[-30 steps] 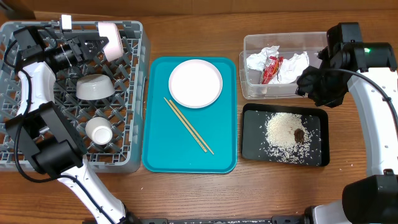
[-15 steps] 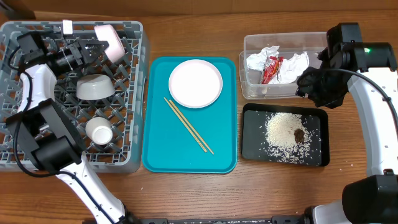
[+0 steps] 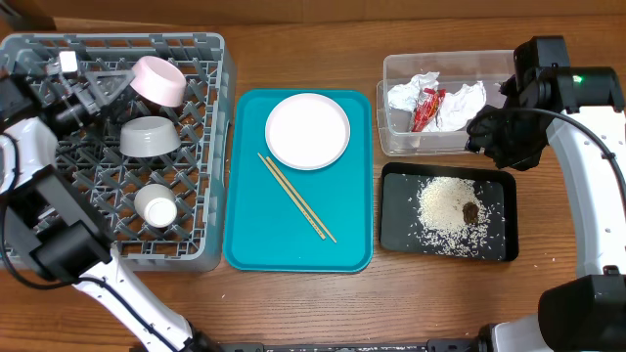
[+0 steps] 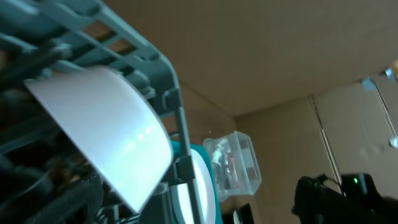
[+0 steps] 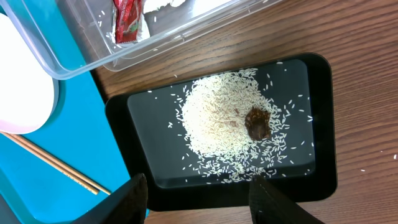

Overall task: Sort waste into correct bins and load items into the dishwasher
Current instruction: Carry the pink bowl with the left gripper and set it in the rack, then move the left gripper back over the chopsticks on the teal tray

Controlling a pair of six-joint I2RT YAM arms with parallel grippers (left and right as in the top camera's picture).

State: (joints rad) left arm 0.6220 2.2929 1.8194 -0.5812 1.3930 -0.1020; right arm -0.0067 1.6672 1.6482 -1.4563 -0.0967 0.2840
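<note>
The pinkish-white bowl (image 3: 159, 80) lies tilted in the back of the grey dishwasher rack (image 3: 227, 147), with the greyish-white bowl (image 3: 149, 137) and the white cup (image 3: 156, 205) nearer the front. My left gripper (image 3: 115, 85) is open just left of the pink bowl, and that bowl (image 4: 106, 137) shows at the left of the left wrist view. The white plate (image 3: 307, 130) and the chopsticks (image 3: 296, 196) rest on the teal tray (image 3: 254, 225). My right gripper (image 5: 202, 205) hangs open and holds nothing above the black tray (image 5: 323, 124) with its rice (image 5: 224, 124) and brown scrap (image 5: 257, 123).
The clear tub (image 3: 445, 142) at the back right holds crumpled napkins (image 3: 468, 98) and the red wrapper (image 3: 426, 108). My right arm (image 3: 577, 147) reaches in along the right edge of the table. Bare wood lies between the teal tray and the two bins.
My left gripper has opened and drawn back to the left, letting go of the pinkish-white bowl, which now rests in the rack. The right arm has not moved.
</note>
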